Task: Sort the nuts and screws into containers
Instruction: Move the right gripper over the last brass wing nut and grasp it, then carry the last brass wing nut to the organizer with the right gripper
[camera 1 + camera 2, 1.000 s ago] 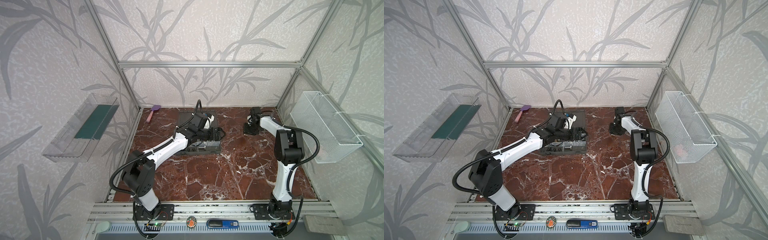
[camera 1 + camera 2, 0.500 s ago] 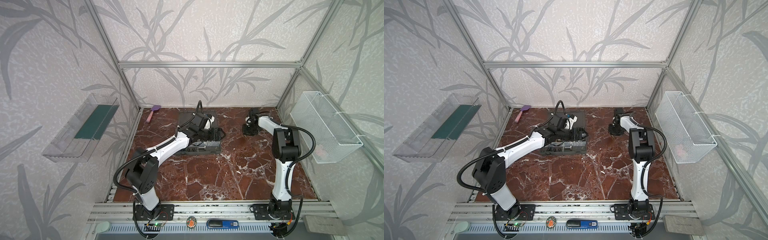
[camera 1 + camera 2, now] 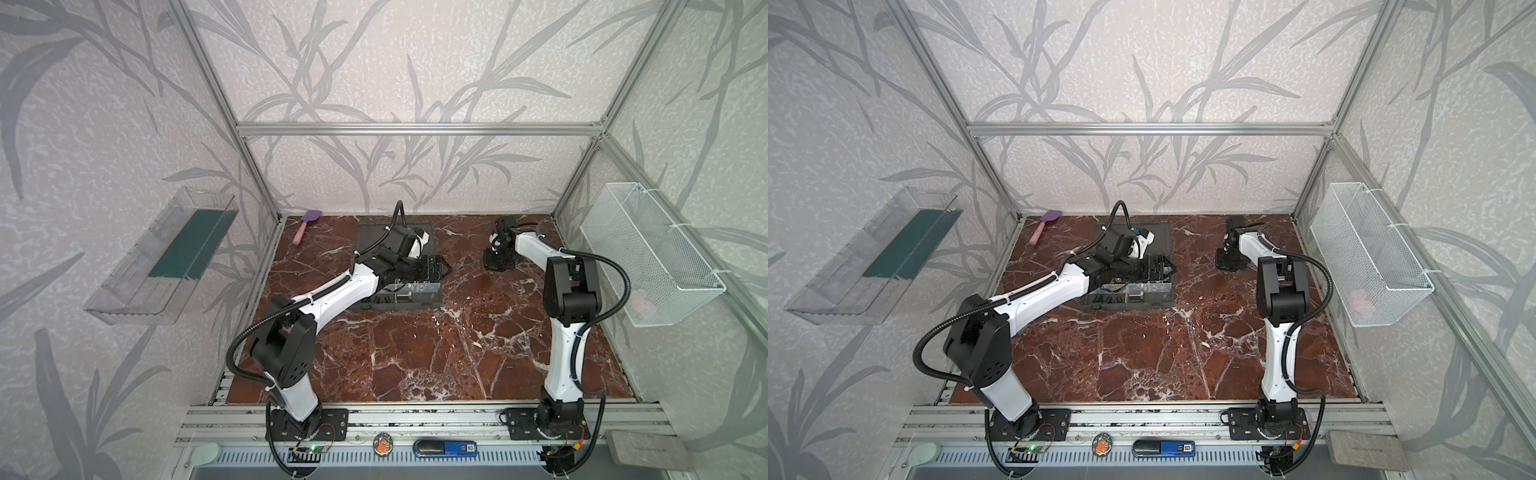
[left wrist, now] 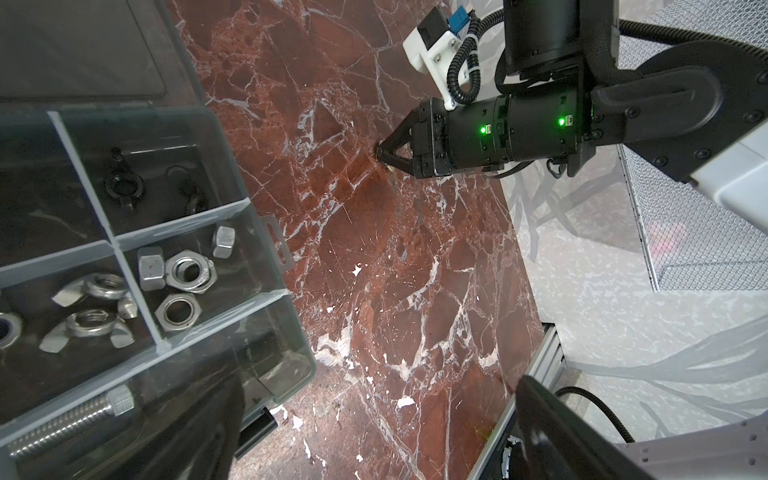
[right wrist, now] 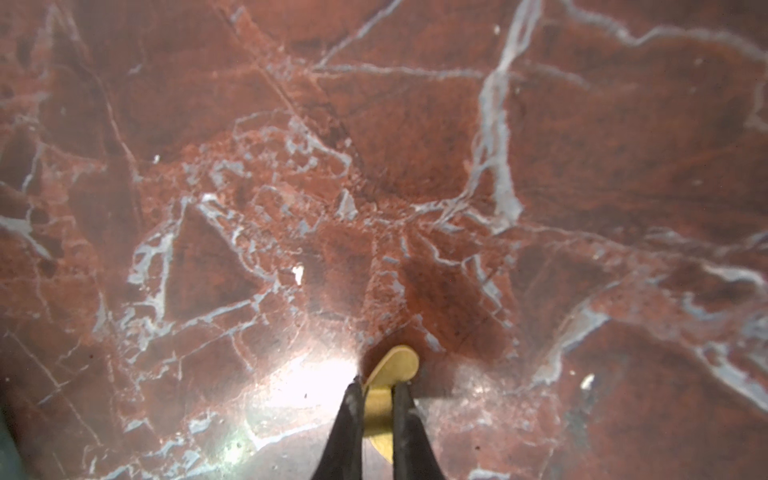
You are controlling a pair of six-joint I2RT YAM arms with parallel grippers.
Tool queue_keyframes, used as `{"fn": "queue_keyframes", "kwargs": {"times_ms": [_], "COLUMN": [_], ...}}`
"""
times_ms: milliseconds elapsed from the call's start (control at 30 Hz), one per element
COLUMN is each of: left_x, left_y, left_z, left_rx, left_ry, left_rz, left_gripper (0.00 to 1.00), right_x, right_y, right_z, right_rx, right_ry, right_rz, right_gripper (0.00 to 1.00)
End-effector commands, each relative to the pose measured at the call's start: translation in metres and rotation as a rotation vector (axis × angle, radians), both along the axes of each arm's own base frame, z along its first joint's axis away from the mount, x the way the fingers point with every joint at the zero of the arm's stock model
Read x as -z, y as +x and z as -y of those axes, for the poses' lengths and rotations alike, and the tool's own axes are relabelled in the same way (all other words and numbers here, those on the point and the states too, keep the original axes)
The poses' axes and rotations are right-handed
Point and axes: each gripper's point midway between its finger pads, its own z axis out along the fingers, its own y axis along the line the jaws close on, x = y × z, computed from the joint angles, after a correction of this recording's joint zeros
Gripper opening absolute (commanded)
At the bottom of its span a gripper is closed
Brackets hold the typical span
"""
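Wing nut (image 5: 397,365) brass-yellow; tabletop (image 5: 582,166) red-brown marble (white veins).

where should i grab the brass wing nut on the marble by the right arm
Pinch the narrow middle of the brass wing nut between its two wings, coming down from above. The wings flare out to each end, leaving the centre slim enough for fingertips; the right gripper is shut on it there.

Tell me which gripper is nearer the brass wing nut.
Right. The right gripper is shut on the wing nut; the left gripper hangs open at the case edge, well apart from the nut.
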Motion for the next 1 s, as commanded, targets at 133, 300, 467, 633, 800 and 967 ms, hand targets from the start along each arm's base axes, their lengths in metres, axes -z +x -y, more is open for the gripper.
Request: {"fn": "queue_keyframes", "kwargs": {"times_ms": [133, 300, 467, 633, 800, 967], "left_x": [-0.016, -0.019, -0.025, -0.033, -0.034, -0.035], "left_y": [-0.004, -0.006, -0.007, -0.009, -0.01, -0.014], "left_z": [-0.012, -0.018, -0.027, -0.042, -0.063, -0.085], "left_rx": [-0.015, -0.023, -0.04, -0.071, -0.111, -0.159], "left_ry": [0.003, 0.013, 0.019, 0.012, 0.028, 0.031], "left_rz": [0.035, 0.041, 0.056, 0.069, 0.076, 0.074], "left_gripper": [0.99, 0.99, 1.0, 0.99, 0.99, 0.99], "right_x": [-0.013, -0.034, -0.048, -0.068, -0.095, -0.121], "right_y": [-0.009, -0.009, -0.012, -0.018, -0.024, -0.033], "right_z": [-0.012, -0.028, -0.055, -0.09, -0.129, -0.178], "right_rx": [-0.025, -0.045, -0.08, -0.131, -0.194, -0.266], "right_ry": [0.016, 0.05, 0.086, 0.124, 0.166, 0.242], "right_rz": [-0.008, 0.029, 0.053, 0.091, 0.137, 0.179], "right_gripper": [0.01, 0.0, 0.0, 0.0, 0.0, 0.0]}}
